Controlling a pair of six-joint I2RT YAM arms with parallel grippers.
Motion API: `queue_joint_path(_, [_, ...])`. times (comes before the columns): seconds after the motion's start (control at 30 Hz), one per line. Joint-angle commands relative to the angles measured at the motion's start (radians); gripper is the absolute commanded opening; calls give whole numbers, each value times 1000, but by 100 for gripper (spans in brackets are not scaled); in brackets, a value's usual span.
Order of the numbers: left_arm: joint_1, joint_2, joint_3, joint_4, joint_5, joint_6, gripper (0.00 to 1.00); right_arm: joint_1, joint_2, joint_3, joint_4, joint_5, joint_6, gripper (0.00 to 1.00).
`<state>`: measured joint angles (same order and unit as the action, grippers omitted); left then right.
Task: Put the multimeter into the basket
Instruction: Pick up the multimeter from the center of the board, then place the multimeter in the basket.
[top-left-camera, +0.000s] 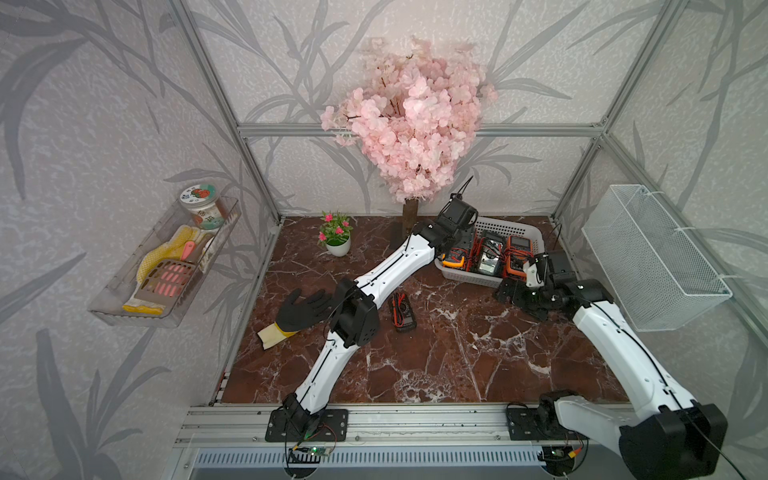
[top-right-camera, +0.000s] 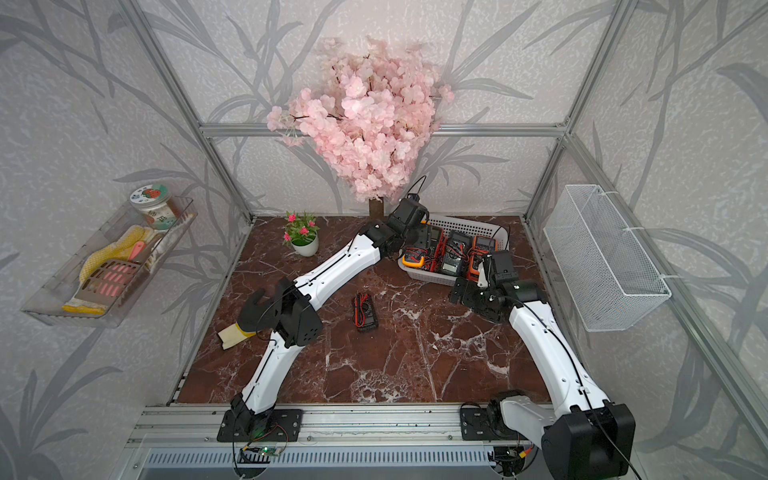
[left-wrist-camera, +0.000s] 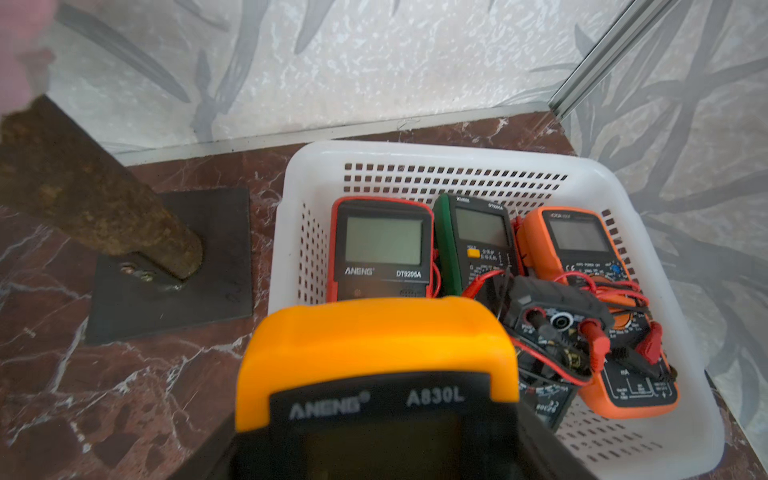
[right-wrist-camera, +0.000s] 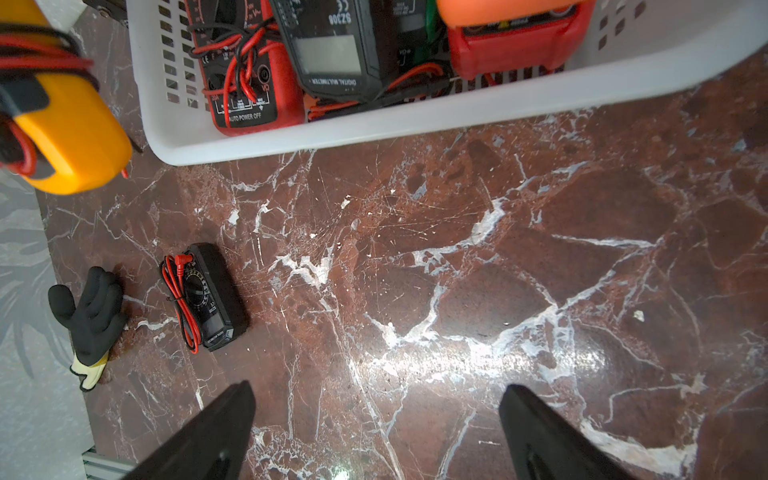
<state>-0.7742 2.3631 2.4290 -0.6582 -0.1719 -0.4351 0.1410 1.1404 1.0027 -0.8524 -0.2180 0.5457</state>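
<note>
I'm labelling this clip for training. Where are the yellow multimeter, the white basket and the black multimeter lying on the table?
yellow multimeter (left-wrist-camera: 374, 345): left wrist view, its yellow top casing.
white basket (left-wrist-camera: 457, 151): left wrist view, rim nearest the wall.
black multimeter (right-wrist-camera: 218, 291): right wrist view, its black body.

soft, even light fills both top views and dims toward the corners. shadows on the marble tabletop (top-left-camera: 457, 365) are faint. in the right wrist view a white glare patch lies on the tabletop, and the fingers (right-wrist-camera: 208, 436) of the right gripper (right-wrist-camera: 376, 399) are dark and soft-edged. in the left wrist view the yellow multimeter (left-wrist-camera: 374, 353) is blurred close to the lens, while the basket (left-wrist-camera: 457, 158) beyond it is sharp.
</note>
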Motion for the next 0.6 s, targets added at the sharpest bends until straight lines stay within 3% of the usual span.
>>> queue_joint_path(0.0, [0, 46, 81, 87, 16, 29, 59, -7, -11, 20, -30, 11, -4, 98])
queue_joint_path(0.57, [1, 201, 187, 195, 15, 63, 70, -21, -13, 10, -23, 6, -10, 98])
